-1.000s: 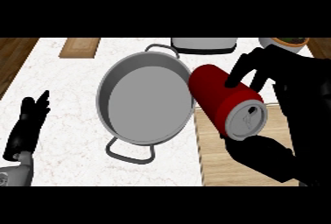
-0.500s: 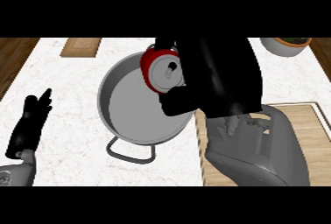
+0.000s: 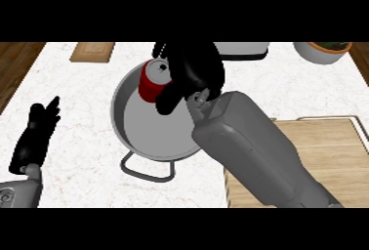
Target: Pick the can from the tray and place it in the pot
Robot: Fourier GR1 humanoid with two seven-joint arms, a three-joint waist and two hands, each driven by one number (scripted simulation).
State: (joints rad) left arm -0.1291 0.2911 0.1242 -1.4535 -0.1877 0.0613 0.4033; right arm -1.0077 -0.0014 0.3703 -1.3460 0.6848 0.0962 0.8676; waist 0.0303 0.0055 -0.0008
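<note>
Red and cylindrical, the can (image 3: 151,83) sits in the upper middle of the frame, held over the upper part of the pot (image 3: 148,129). Its silver top end faces up and toward the viewer, and its long axis tilts downward into the pot's grey interior. Whether its lower end already touches the pot floor cannot be told, as the hand hides part of it.

The right hand (image 3: 189,73) comes at the can from the right of the frame, fingers and thumb curled around its body, one digit hanging down beside it over the pot. The grey right forearm (image 3: 249,149) runs from lower right up to the hand, crossing the pot's right rim.

Judging from this, the move ahead turns on the can being directly above the pot's inside, so it only needs lowering and releasing.

The wooden tray (image 3: 328,141) lies at the right of the frame, partly hidden by the forearm. The left hand (image 3: 36,134) rests open at the left edge, fingers straight, well apart from the pot.
</note>
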